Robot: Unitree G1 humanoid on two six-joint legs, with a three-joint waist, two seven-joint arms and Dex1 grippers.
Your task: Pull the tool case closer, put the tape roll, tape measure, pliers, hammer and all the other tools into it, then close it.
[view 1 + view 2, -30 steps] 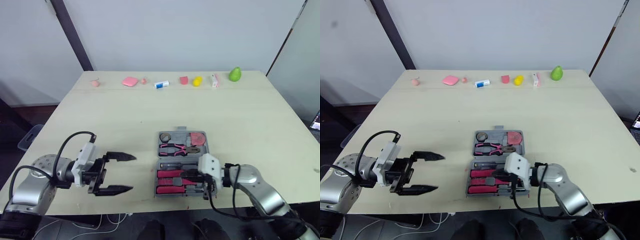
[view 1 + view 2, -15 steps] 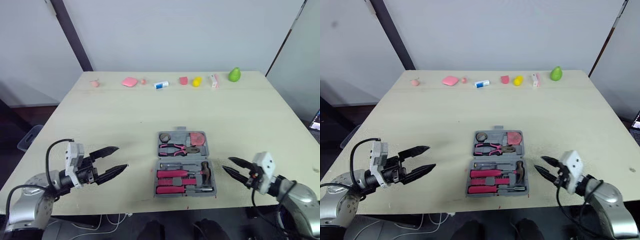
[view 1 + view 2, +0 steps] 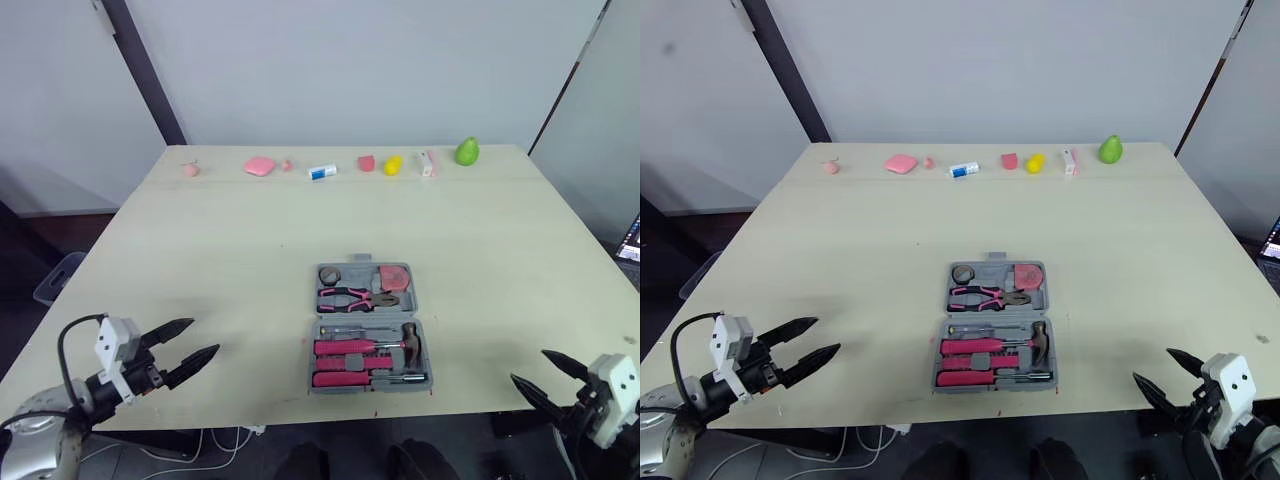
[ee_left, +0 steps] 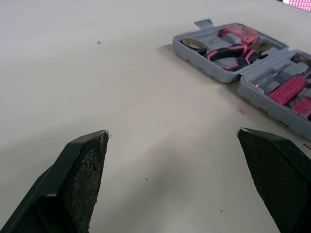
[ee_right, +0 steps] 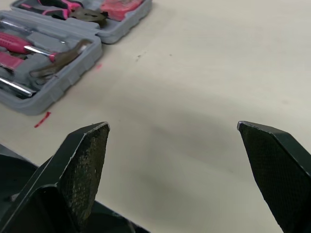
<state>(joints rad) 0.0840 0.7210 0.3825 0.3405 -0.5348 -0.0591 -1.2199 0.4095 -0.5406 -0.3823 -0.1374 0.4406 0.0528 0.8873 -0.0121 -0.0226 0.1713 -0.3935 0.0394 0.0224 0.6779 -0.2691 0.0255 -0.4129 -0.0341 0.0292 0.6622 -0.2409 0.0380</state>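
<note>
The grey tool case point(image 3: 368, 313) lies open near the table's front middle. Its far half holds the tape roll point(image 3: 329, 273), the pink-handled pliers point(image 3: 355, 297) and the reddish tape measure point(image 3: 395, 276). The near half holds pink-handled screwdrivers point(image 3: 345, 348) and the hammer point(image 3: 410, 340). My left gripper point(image 3: 203, 337) hangs open and empty over the front left of the table, well left of the case point(image 4: 243, 53). My right gripper point(image 3: 529, 367) is open and empty at the front right edge, right of the case point(image 5: 53, 39).
Several small items line the far edge: a pink pad point(image 3: 260, 164), a white tube point(image 3: 322, 171), a yellow piece point(image 3: 394, 164) and a green pear shape point(image 3: 467, 151). The table's front edge point(image 3: 460, 408) runs just below both grippers.
My right gripper has opened, left the case's near half and drawn back to the front right edge. The left gripper has pulled back to the left. The hammer now lies in the case.
</note>
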